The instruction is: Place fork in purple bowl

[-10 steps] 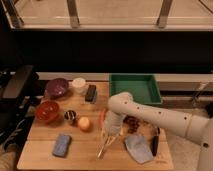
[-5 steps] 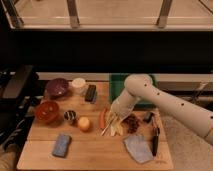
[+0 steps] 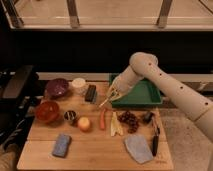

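Observation:
My gripper [image 3: 114, 93] hangs above the wooden board's back edge, in front of the green tray. It is shut on the slim silvery fork [image 3: 104, 103], which slants down to the left from the fingers, clear of the board. The dark purple bowl [image 3: 56, 88] stands at the board's back left, well to the left of the gripper, and looks empty. A white cup and a black block stand between the bowl and the fork.
White cup [image 3: 78, 83] and black block [image 3: 91, 93] sit right of the purple bowl. Red bowl [image 3: 47, 111], small can [image 3: 71, 116], orange fruit [image 3: 84, 123], carrot [image 3: 103, 119], grapes [image 3: 129, 118], black-handled knife [image 3: 155, 137], blue sponge [image 3: 61, 145], grey cloth [image 3: 138, 148] lie on the board [image 3: 100, 150]. Green tray [image 3: 137, 95] is behind.
The gripper rose from the board's front middle with the fork in it and moved back and up, toward the tray's front edge. The other objects have not moved.

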`<control>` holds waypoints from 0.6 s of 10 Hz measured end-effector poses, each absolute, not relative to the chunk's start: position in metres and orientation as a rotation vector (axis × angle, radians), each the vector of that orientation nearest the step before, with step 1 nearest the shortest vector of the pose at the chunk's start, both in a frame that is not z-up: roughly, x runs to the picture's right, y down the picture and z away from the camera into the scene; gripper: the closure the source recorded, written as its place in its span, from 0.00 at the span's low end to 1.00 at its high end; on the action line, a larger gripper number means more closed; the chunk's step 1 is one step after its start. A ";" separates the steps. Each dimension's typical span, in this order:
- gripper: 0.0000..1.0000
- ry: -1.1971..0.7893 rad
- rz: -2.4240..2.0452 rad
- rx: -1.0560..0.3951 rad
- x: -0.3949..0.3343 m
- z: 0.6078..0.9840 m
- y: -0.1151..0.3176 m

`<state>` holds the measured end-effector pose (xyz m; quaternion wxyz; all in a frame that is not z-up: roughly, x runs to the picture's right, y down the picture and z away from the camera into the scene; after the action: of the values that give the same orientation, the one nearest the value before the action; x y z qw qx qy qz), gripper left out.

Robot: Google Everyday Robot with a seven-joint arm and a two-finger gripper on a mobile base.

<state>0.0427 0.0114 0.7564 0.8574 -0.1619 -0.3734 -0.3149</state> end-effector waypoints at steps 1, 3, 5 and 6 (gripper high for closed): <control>1.00 -0.786 -0.649 -0.319 0.037 0.758 -0.007; 1.00 -0.784 -0.637 -0.307 0.034 0.759 -0.019; 1.00 -0.783 -0.634 -0.308 0.036 0.760 -0.018; 1.00 -0.785 -0.637 -0.309 0.035 0.760 -0.017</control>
<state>0.0348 -0.0173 0.7598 0.8636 -0.1476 -0.3744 -0.3037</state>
